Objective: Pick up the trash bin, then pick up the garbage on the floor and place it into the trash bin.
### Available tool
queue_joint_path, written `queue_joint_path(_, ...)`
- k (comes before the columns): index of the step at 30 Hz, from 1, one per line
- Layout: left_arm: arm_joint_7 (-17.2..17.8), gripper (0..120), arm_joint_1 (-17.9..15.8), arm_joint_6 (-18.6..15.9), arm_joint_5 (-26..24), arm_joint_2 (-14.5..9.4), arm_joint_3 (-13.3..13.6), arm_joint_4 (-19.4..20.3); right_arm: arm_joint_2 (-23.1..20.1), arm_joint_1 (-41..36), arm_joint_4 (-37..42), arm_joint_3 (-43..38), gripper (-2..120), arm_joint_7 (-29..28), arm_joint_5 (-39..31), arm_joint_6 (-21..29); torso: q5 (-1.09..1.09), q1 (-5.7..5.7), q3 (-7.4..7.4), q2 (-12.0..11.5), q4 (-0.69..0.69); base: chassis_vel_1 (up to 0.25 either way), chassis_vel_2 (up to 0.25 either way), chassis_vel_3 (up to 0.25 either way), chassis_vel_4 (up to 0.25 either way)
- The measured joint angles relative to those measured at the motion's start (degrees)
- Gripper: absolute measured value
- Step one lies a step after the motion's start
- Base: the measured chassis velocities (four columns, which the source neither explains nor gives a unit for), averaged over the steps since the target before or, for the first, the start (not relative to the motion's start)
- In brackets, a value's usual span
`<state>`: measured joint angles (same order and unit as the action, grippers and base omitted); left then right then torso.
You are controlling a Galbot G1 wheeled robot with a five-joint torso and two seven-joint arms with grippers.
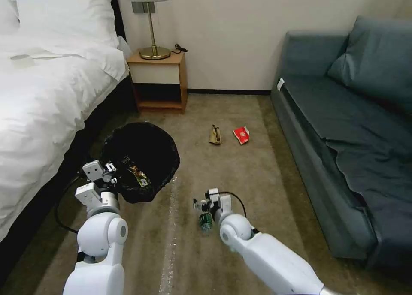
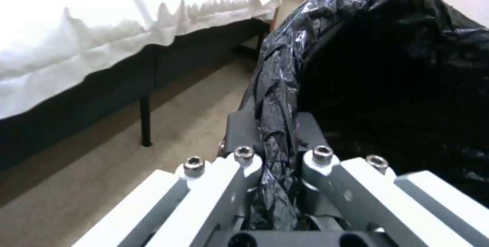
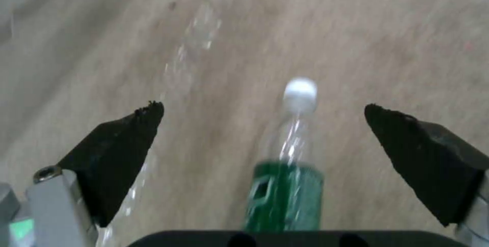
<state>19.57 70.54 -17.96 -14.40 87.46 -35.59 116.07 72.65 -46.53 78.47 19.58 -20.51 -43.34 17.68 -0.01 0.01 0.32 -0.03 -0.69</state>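
Note:
The trash bin, lined with a crinkled black bag, hangs just above the carpet beside the bed. My left gripper is shut on its near rim; the left wrist view shows the bag rim pinched in the left gripper. A yellow-brown wrapper lies inside the bin. The clear bottle with a green label lies on the carpet. My right gripper is over it, open. In the right wrist view the bottle lies between the spread fingers of the right gripper. Farther off lie a brown paper piece and a red-and-white packet.
A white bed runs along the left, with a wooden nightstand and lamp at the far wall. A dark grey sofa fills the right side. Open carpet lies between them, crossed by a shiny streak.

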Motion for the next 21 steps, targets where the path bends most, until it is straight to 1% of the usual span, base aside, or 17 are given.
queue_joint_path(4,-0.02,4,-0.18,0.15,0.72,0.55,0.51,-0.33,0.28,-0.64,-0.72,0.29,100,0.71,0.93,0.06,0.0,0.0,0.0,0.0,-0.01,0.0,0.0,0.0,0.0)
queue_joint_path(11,-0.05,4,0.1,0.74,1.54,0.91,0.12,-0.98,0.82,-0.73,-2.06,0.24,100,1.79,1.88,-0.03,0.0,0.0,0.0,0.0,0.0,0.0,0.0,0.0,0.0)
queue_joint_path(13,-0.01,4,0.41,0.81,1.96,1.06,0.05,-1.04,1.24,-1.08,-4.22,0.43,100,2.79,3.11,-0.6,0.0,0.0,0.0,0.0,0.0,0.0,0.0,0.0,0.0)
queue_joint_path(17,0.02,4,0.48,0.82,2.17,1.19,0.07,-1.0,1.53,-1.25,-5.32,0.38,100,3.48,3.54,-0.88,-0.01,0.0,0.0,0.0,0.0,0.0,0.0,0.0,0.0)
queue_joint_path(19,0.05,4,0.64,0.82,2.55,1.34,0.07,-0.68,2.21,-1.03,-7.83,0.09,100,4.53,4.15,-1.05,0.0,0.0,0.0,0.0,0.0,0.0,0.0,0.0,0.0)
queue_joint_path(21,0.06,4,0.78,0.82,2.65,1.37,0.06,-0.56,2.4,-0.82,-8.6,-0.09,100,4.81,4.49,-1.27,0.0,0.0,0.0,0.0,0.0,0.0,0.0,0.0,0.0)
